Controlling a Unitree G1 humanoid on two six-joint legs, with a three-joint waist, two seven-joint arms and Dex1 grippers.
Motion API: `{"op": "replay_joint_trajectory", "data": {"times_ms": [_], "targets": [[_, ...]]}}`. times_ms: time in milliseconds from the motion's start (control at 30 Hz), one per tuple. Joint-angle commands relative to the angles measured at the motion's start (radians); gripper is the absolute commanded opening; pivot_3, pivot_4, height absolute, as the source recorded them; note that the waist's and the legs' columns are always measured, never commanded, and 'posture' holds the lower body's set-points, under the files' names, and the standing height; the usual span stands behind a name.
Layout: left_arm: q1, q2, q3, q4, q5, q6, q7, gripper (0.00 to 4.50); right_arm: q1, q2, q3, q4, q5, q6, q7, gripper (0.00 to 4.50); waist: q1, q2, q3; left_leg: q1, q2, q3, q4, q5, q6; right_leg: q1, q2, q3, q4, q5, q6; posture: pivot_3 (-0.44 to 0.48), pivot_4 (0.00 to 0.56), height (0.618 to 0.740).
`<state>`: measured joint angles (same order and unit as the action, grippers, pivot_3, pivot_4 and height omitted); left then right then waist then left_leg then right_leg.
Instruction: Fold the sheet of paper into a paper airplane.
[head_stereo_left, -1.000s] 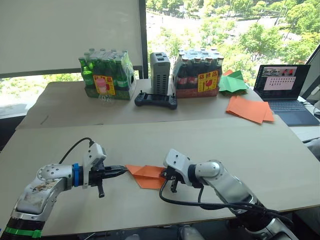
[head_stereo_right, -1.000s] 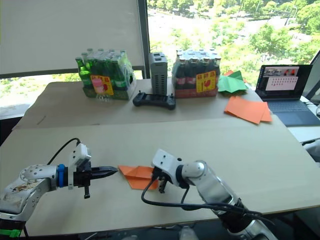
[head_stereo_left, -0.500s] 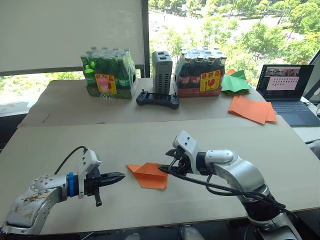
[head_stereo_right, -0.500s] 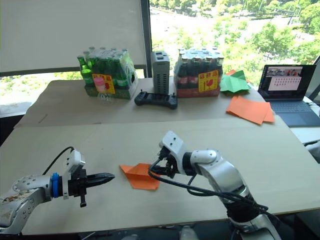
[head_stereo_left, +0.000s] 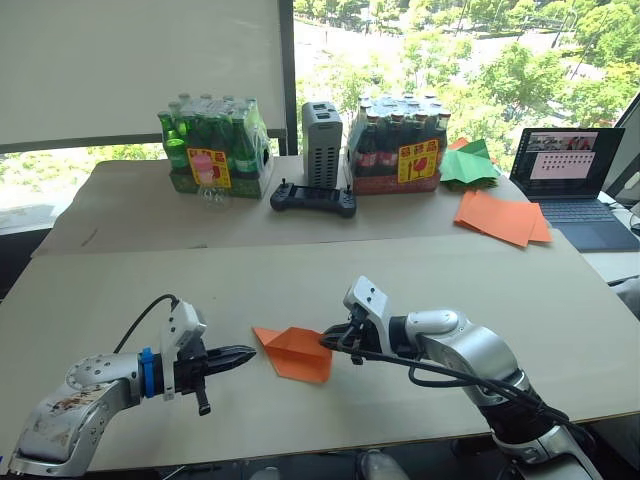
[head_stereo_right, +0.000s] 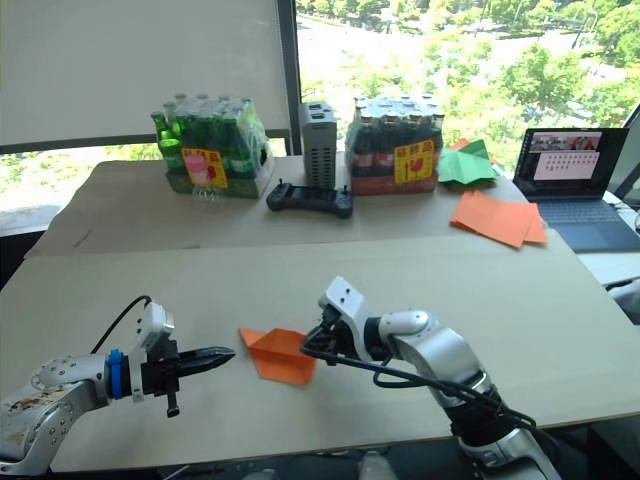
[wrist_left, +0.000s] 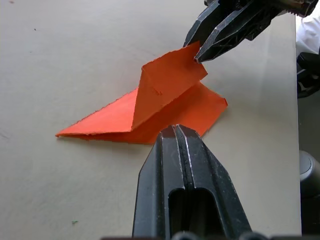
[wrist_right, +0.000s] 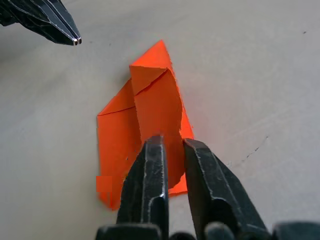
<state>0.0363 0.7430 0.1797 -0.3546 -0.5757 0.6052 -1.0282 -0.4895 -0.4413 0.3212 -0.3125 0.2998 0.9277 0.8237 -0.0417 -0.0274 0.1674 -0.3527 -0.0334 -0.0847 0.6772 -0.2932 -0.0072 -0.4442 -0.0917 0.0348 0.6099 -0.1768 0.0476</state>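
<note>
While the right end effector (head_stereo_left: 330, 343) closes on a raised flap of the half-folded sheet of paper (head_stereo_left: 293, 351) lying on the worktop (head_stereo_left: 420, 270), the left end effector (head_stereo_left: 243, 355) waits clenched just beside its point, so the flap likely needs laying over and creasing next.

Bright orange on the folded, creased sheet of paper (head_stereo_left: 293, 351), over a pale beige wooden table (head_stereo_left: 450, 270). Glossy black on both grippers' fingers (wrist_left: 187, 190), with a blue band at the left wrist (head_stereo_left: 148, 360). Further back, green glass bottles (head_stereo_left: 213, 145) bearing a yellow-and-red label, a flat orange paper pile (head_stereo_left: 503, 217), crumpled green paper (head_stereo_left: 468, 165).
</note>
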Motion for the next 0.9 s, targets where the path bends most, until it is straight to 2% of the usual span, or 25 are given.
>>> {"op": "replay_joint_trajectory", "data": {"times_ms": [33, 200, 267, 500, 767, 900], "targets": [[-0.032, -0.011, 0.009, -0.014, -0.022, -0.02, 0.013, 0.0, -0.005, 0.013, -0.011, -0.024, 0.027, -0.016, -0.006, 0.02, 0.0, 0.0, 0.0, 0.0, 0.0, 0.0, 0.0, 0.0, 0.0, 0.0, 0.0, 0.0, 0.0, 0.0, 0.0, 0.0, 0.15, 0.723], [-0.074, -0.024, 0.005, 0.021, -0.02, -0.023, 0.024, 0.0, -0.003, 0.0, 0.001, -0.067, 0.0, -0.063, -0.016, 0.02, 0.001, 0.0, 0.0, 0.0, 0.0, 0.0, 0.0, 0.0, 0.0, 0.0, 0.0, 0.0, 0.0, 0.0, 0.0, 0.0, 0.15, 0.723], [-0.128, -0.055, 0.032, 0.045, -0.069, 0.02, 0.06, 0.0, -0.01, -0.023, 0.006, -0.129, -0.05, -0.178, -0.031, 0.02, 0.003, 0.0, 0.0, 0.0, 0.0, 0.0, 0.0, 0.0, 0.0, 0.0, 0.0, 0.0, 0.0, 0.0, 0.0, 0.0, 0.15, 0.723], [-0.204, -0.08, 0.096, 0.07, -0.169, 0.088, 0.123, 0.0, -0.01, -0.109, 0.124, -0.182, -0.476, -0.667, -0.233, 0.02, 0.0, 0.0, 0.0, 0.0, -0.001, 0.001, 0.001, 0.0, -0.001, -0.001, 0.0, 0.0, 0.001, 0.0, 0.0, 0.0, 0.15, 0.723], [-0.202, -0.085, 0.083, 0.043, -0.187, 0.107, 0.169, 0.0, 0.061, -0.195, 0.314, -0.023, -0.891, -1.085, -0.331, 0.02, 0.001, -0.001, 0.0, 0.0, -0.001, 0.001, 0.001, 0.0, -0.001, 0.0, -0.001, 0.001, 0.001, 0.0, 0.0, 0.0, 0.15, 0.723], [-0.209, -0.082, 0.081, 0.031, -0.2, 0.121, 0.187, 0.0, 0.078, -0.184, 0.326, 0.065, -0.921, -1.154, -0.311, 0.02, 0.001, -0.001, 0.0, 0.0, -0.001, 0.001, 0.001, 0.001, -0.001, 0.0, 0.0, 0.001, 0.001, 0.0, 0.0, 0.0, 0.15, 0.723]]}}
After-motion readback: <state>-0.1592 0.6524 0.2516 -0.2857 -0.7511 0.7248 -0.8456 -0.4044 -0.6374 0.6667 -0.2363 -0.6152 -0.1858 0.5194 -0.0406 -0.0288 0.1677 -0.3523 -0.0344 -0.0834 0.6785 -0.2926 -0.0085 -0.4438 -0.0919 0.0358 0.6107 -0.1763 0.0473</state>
